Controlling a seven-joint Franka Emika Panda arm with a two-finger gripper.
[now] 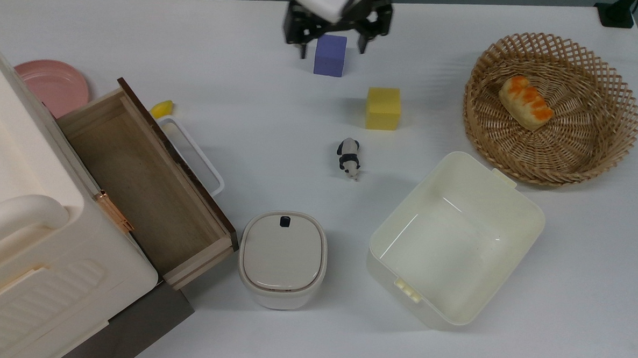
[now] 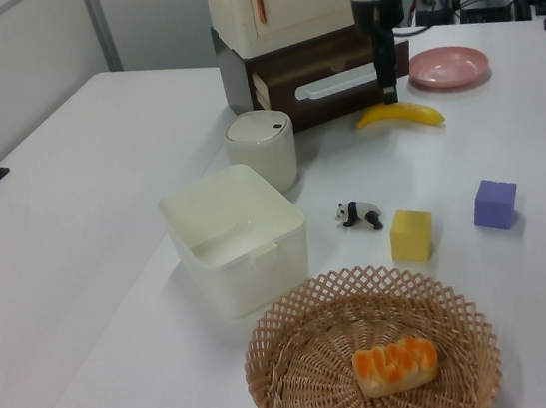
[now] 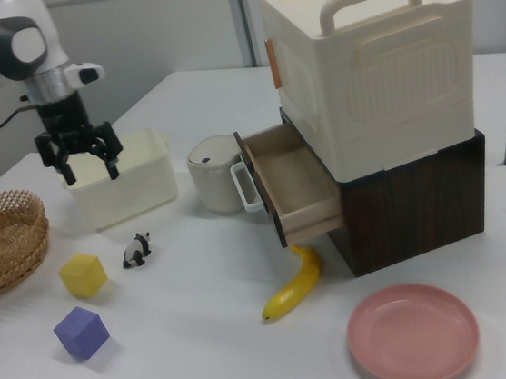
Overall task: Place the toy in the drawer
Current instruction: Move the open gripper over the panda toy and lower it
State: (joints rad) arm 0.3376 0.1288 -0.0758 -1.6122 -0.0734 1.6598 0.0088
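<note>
pincer (image 1: 333,46) spread above purple cube (image 1: 330,55); toy (image 1: 348,157) on open table.

Open gripper (image 1: 332,49) above purple cube (image 1: 330,55); panda figurine (image 1: 348,157) on table, well apart from open wooden drawer (image 1: 136,176).

text: none readable | labels: none (no brands or numbers)

Your panda figurine (image 1: 348,157) is tiny, black and white, and lies on the bare white table (image 1: 257,122), apart from everything around it. Your drawer (image 1: 135,187) stands pulled open: a long shallow light-wood box, dark brown front panel, white loop handle (image 1: 193,154), its inside bare wood.
</note>
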